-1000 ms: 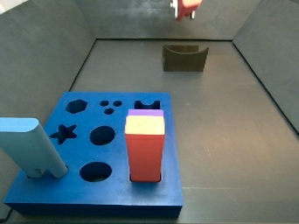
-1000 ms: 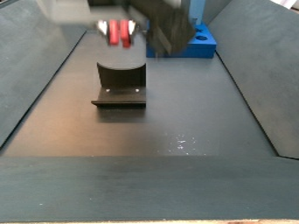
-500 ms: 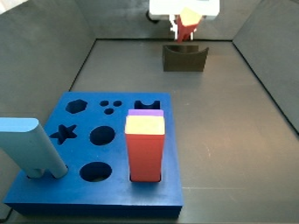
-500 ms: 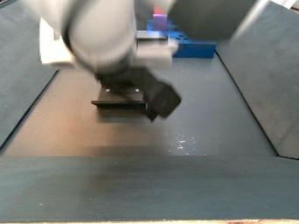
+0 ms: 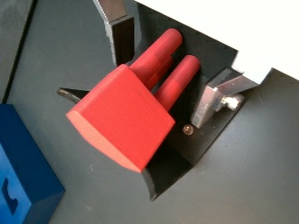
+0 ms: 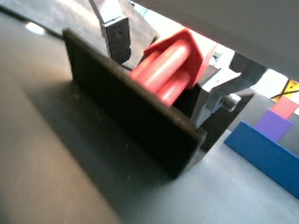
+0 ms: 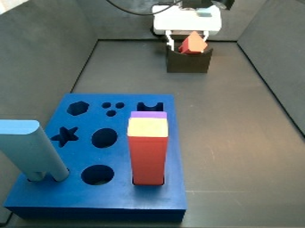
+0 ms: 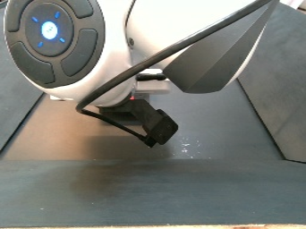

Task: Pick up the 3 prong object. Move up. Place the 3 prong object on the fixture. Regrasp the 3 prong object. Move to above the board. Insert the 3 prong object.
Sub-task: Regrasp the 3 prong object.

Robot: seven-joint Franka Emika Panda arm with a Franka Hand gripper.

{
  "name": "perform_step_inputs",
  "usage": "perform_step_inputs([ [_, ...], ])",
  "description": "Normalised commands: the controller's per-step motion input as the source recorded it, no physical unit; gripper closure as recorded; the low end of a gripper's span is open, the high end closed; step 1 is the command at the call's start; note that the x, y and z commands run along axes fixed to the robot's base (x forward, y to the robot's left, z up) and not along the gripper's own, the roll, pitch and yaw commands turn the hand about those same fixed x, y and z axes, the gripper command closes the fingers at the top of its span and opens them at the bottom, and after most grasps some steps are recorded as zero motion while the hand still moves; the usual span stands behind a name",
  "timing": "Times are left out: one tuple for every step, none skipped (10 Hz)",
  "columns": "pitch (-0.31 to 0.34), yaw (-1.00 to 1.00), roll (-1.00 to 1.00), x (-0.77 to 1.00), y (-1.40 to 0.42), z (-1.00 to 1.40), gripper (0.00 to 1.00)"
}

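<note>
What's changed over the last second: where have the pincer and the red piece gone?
The pincer came down from the top of the side view to the fixture, bringing the 3 prong object into its notch. In both wrist views the fingers flank the piece; they are open and no longer grip it. The board and its blocks stayed put.

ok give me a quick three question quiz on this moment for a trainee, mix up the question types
1. True or false: the 3 prong object lies in the notch of the fixture, between the fingers of the gripper.
2. In a side view, where does the fixture stand relative to the board?
A. on the board
B. on the floor beyond it
C. under it
3. Fill in: the tall red block standing in the board has a yellow and ____ top.

Key: 1 true; 2 B; 3 purple
</note>
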Motion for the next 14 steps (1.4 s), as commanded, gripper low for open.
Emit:
perform_step_inputs([
  [-0.076,-0.02,-0.03,-0.01,0.00,1.00,0.00],
  [-0.065,0.01,-0.02,-0.02,0.00,1.00,0.00],
  [-0.050,0.03,0.01,-0.03,0.00,1.00,0.00],
  [-0.038,0.04,0.01,-0.04,0.00,1.00,0.00],
  [-0.008,0.06,0.02,-0.04,0.00,0.92,0.00],
  [0.015,0.06,0.03,-0.04,0.00,0.74,0.00],
  [0.046,0.05,0.03,-0.03,0.00,0.50,0.00],
  [0.062,0.05,0.03,-0.03,0.00,0.38,0.00],
  [0.098,0.02,1.00,-0.09,-1.00,0.88,0.00],
  [0.098,0.02,1.00,-0.08,-1.00,0.82,0.00],
  [0.085,0.02,1.00,-0.11,-1.00,0.77,0.00],
  [0.080,0.02,1.00,-0.12,-1.00,0.73,0.00],
  [0.075,0.02,1.00,-0.10,-0.86,0.51,0.00],
  [0.074,0.02,1.00,-0.07,-0.68,0.29,0.00],
])
